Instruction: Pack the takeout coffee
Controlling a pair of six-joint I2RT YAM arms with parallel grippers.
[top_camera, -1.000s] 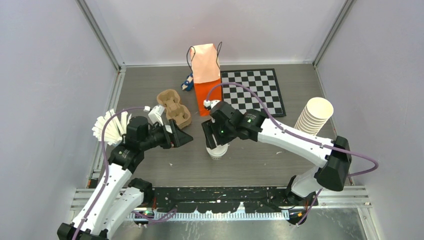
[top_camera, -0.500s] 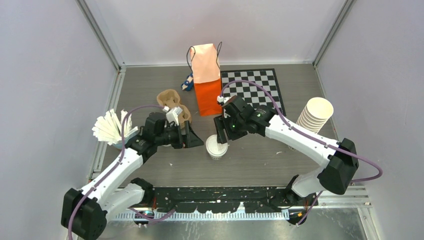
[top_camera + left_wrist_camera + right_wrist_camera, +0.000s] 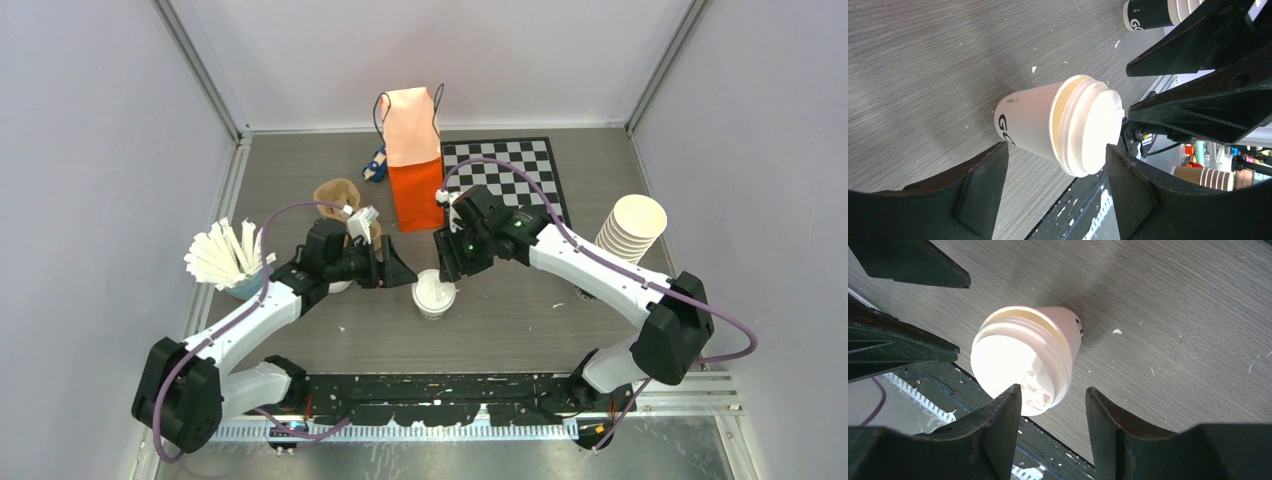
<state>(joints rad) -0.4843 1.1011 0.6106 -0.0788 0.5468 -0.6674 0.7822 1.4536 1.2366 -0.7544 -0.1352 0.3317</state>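
Note:
The takeout coffee, a small white paper cup with a white sip lid, stands upright on the table between both grippers. My left gripper is open just left of it; in the left wrist view the cup sits ahead of the open gripper, untouched. My right gripper is open just behind the cup; in the right wrist view the cup lies ahead of the gripper, nearer its left finger. The orange paper bag stands upright behind.
A brown cup carrier lies left of the bag. A fan of white strips is at the left edge. A checkerboard mat lies right of the bag. A tall stack of lidless cups stands at the right. A blue object lies by the bag.
My right gripper has moved slightly down and to the right. My left gripper has moved right, close to the cup. The cup has stayed put.

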